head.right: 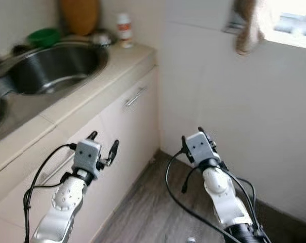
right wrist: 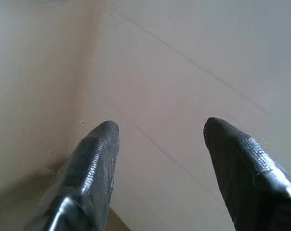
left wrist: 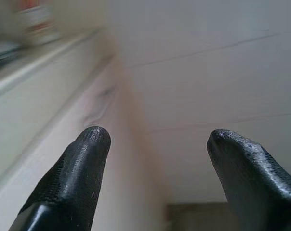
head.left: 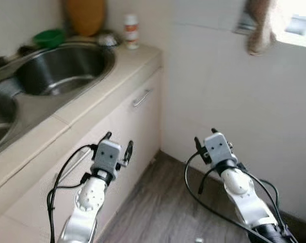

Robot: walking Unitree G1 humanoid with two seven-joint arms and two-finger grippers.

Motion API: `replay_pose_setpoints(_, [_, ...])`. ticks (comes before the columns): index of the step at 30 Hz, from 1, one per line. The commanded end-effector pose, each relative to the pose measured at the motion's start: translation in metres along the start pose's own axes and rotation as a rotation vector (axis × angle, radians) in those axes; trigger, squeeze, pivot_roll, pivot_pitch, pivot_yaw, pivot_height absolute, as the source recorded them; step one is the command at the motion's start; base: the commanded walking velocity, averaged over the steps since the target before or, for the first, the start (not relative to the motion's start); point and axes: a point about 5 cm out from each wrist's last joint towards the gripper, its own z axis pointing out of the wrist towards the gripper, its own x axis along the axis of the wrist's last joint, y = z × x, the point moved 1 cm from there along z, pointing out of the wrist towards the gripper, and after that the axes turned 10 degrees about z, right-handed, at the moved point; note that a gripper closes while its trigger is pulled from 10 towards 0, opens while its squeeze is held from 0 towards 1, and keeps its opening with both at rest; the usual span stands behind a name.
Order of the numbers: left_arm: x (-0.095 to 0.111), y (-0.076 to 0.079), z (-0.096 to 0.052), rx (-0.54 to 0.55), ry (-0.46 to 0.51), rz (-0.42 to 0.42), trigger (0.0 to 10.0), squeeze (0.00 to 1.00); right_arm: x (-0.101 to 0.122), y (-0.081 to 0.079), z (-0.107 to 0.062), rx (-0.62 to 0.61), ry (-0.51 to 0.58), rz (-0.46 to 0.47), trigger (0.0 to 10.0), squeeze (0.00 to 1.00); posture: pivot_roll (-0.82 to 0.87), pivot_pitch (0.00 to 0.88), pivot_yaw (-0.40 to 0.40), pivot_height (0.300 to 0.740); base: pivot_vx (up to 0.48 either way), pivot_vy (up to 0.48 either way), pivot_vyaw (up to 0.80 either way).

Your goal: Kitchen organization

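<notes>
While the white bottle [head.left: 131, 31] waits on the counter [head.left: 135, 63] behind the sink [head.left: 62, 68], the left gripper [head.left: 117, 145] and right gripper [head.left: 204, 138] hang apart — fingers spread, holding nothing — probably ready to reach.

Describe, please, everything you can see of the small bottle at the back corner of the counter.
The small bottle stands upright on the beige counter, at its far end beside the wall. It looks like plastic: white body, white cap, and an orange-red label band round the middle. It is blurred, so no text can be read. A small shiny metal object lies just to its left, behind the steel sink.
</notes>
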Motion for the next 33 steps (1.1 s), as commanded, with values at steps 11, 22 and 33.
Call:
replay_pose_setpoints(11, [0.0055, 0.0019, 0.0029, 0.005, 0.021, -0.009, 10.0, 0.00, 0.0023, 0.0061, 0.0011, -0.018, 0.005, -0.014, 10.0, 0.00, -0.15, 0.000, 0.047, 0.740, 0.000, -0.218, -0.79])
replay_pose_setpoints(22, [0.0059, 0.0025, 0.0035, 0.001, 0.024, -0.005, 10.0, 0.00, 0.0026, 0.0069, 0.0014, -0.020, 0.006, -0.012, 10.0, 0.00, -0.15, 0.000, 0.046, 0.740, 0.000, 0.000, -0.78])
replay_pose_setpoints(33, [0.0055, 0.0019, 0.0037, 0.000, 0.018, -0.008, 10.0, 0.00, 0.0075, 0.0038, 0.0018, -0.005, 0.037, -0.079, 10.0, 0.00, -0.15, 0.000, 0.051, 0.740, 0.000, 0.000, -0.48])
